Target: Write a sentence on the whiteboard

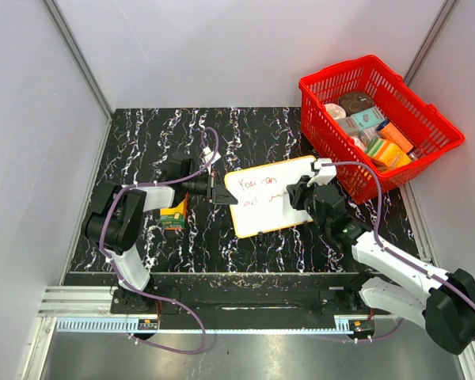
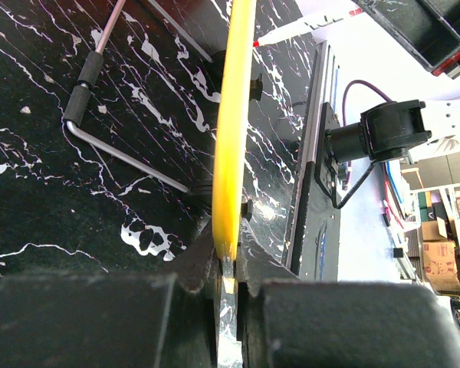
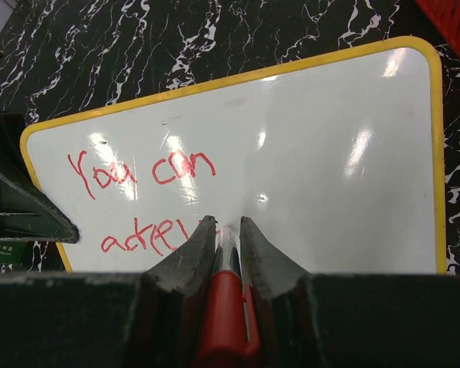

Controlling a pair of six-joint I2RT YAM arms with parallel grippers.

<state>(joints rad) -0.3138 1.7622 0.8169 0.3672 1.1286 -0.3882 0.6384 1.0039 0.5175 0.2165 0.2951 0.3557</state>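
Black marbled table. At frame centre is the whiteboard, its left rim clamped by the left gripper. The right gripper pinches a red marker at the second line of the sentence. Blank board lies rightward.

Black white-veined table, pale grey walls, metal posts

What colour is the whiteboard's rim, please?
Yellow; the whiteboard rim shows best in the right wrist view.

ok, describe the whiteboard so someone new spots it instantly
On the black marbled table, look at the middle, just left of the red basket. The whiteboard is there: a flat white rectangle with a yellow rim, the only thing bearing red handwriting.
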